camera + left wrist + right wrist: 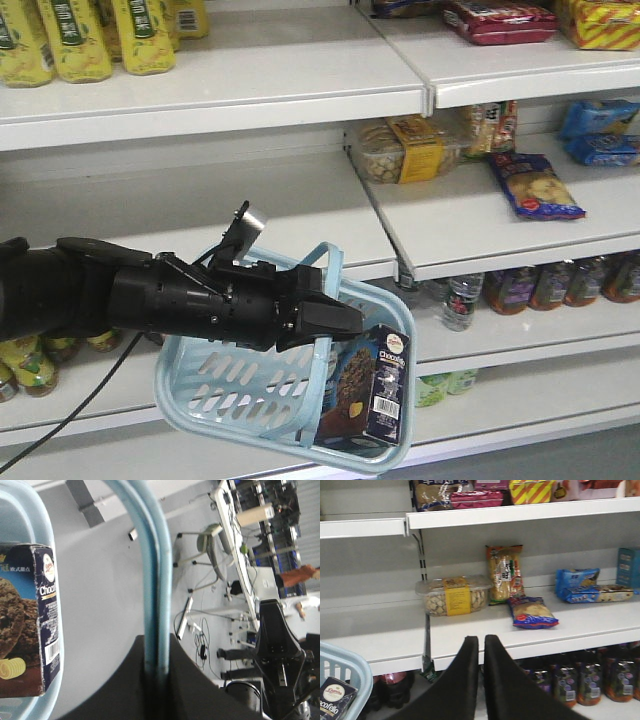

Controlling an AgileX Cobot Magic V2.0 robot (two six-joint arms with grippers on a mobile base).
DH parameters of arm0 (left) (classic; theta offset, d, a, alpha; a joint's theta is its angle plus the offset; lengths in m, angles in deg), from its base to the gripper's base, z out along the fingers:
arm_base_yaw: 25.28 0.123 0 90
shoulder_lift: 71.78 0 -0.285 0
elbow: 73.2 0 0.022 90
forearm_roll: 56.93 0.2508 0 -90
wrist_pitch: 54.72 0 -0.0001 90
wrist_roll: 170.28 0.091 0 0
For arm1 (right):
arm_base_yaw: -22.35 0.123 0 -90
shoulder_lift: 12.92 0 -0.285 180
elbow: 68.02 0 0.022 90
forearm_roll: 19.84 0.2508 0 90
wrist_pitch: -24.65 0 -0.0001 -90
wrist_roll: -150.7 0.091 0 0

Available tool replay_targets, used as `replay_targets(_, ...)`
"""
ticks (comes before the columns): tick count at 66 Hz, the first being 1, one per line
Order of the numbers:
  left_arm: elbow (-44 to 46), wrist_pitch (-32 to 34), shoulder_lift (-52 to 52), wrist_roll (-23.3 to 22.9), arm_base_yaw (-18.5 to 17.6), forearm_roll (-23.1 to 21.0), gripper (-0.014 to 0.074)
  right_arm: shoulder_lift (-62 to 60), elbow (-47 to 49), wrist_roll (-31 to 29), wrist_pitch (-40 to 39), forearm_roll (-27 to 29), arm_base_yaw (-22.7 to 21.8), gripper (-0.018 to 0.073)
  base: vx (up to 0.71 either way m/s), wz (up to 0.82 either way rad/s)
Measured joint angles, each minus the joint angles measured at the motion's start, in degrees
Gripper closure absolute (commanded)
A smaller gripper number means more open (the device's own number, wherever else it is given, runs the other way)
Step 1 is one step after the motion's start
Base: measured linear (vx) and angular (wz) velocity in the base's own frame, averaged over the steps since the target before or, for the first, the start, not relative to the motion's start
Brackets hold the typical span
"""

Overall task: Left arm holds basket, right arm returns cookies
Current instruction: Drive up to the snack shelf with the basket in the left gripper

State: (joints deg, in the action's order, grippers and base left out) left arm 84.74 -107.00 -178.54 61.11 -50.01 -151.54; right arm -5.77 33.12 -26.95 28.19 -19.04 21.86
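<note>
on r wrist cam, r end effector (481, 640) together; l end effector (338, 322) clamps basket (180, 388).

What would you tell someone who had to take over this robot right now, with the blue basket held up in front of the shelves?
Left gripper: shut on the two handles of the basket, holding it up in front of the shelves.
Right gripper: shut or nearly so, empty, facing the snack shelf, with the basket low to one side of its view.
Cookies: upright in a corner of the basket, not gripped.
Done: basket held.
Left to do: open the right gripper, take the cookies out and set them on a shelf. The pictures do not show which spot.
</note>
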Motion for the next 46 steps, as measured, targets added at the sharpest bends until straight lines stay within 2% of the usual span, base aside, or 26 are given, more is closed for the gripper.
replay_targets(24,0.00,0.11,0.00,0.00,0.00,0.00,0.0599,0.00,0.00,0.00,0.00,0.00,0.00,0.0562,0.12,0.41)
replay_targets(46,0.00,0.06,0.00,0.00,0.00,0.00,0.0599,0.00,0.00,0.00,0.00,0.00,0.00,0.0562,0.10,0.19)
